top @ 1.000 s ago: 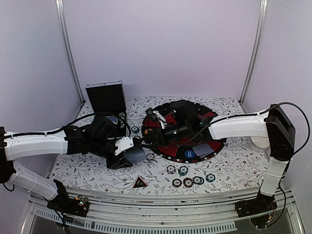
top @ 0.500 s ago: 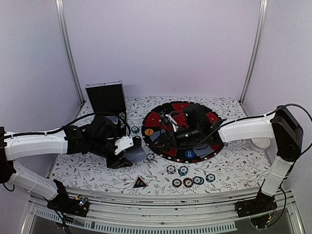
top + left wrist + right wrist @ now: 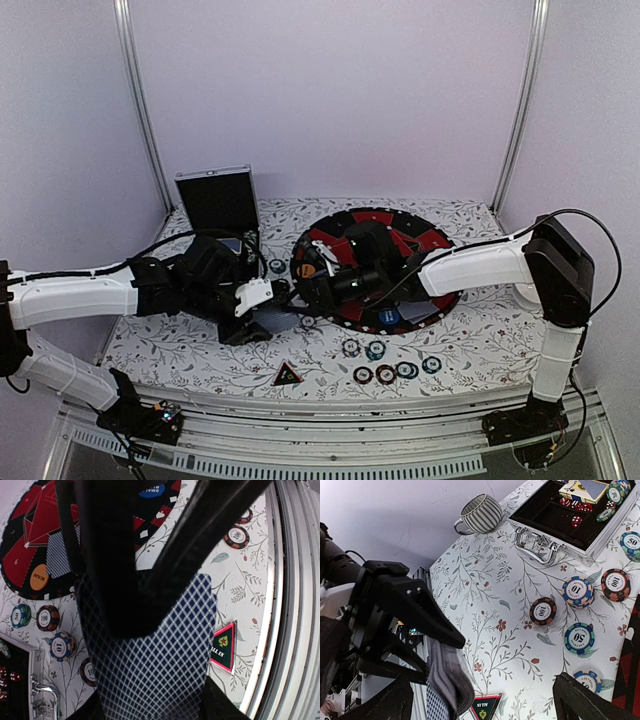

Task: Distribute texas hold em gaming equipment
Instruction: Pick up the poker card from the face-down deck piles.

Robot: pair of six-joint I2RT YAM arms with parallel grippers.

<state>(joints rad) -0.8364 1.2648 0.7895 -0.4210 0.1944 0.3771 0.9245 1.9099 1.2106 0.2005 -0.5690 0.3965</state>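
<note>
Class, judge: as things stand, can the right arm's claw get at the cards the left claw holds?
Probably yes: the open right claw faces the cards jutting from the left claw, with nothing visible between them.

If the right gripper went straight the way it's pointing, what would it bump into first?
Probably the playing cards pinched in the left gripper. The open right gripper faces them almost head-on, though it is hard to judge how far off they are.

Matt floral table cover [image 3: 510, 595]; shiny metal case rim [image 3: 567, 550]
</note>
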